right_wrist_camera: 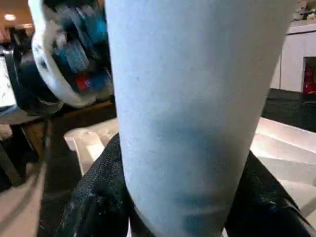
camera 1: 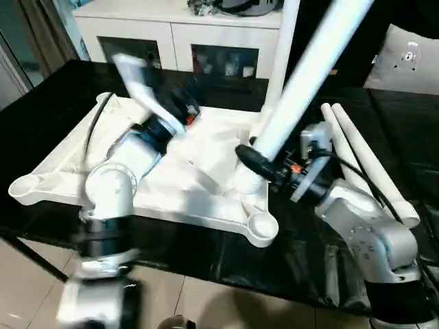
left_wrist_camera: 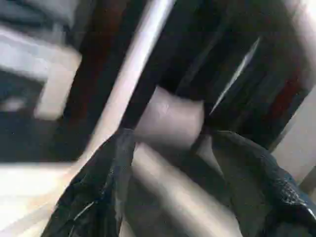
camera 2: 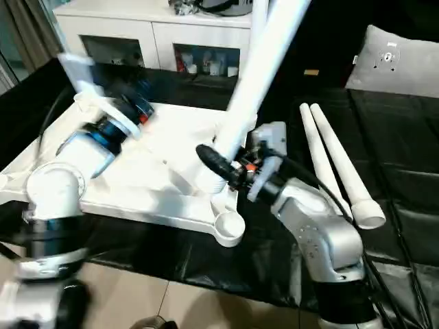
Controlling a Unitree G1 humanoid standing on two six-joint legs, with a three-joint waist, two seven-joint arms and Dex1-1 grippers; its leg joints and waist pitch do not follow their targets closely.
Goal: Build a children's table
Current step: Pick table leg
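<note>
The white table top [camera 1: 62, 164] lies underside up on the black work surface. One leg [camera 1: 282, 48] stands upright in its far right corner. My right gripper [camera 1: 250, 156] is shut on a second leg [camera 1: 309, 68] low on its shaft, black fingers [right_wrist_camera: 98, 197] on either side. This leg tilts away to the right, its foot in the air above the top near the front right corner socket [camera 1: 263, 226]. Two more legs [camera 1: 367, 157] lie side by side to the right. My left gripper [camera 1: 184, 103] hovers blurred over the far middle of the top, open, its fingers [left_wrist_camera: 94, 197] apart.
A white glass-doored cabinet [camera 1: 178, 34] stands behind the work surface [camera 1: 206, 253]. A grey cushion [camera 1: 405, 58] rests at the far right. The surface's front edge runs just below the top's near rim, with tiled floor [camera 1: 34, 281] beyond.
</note>
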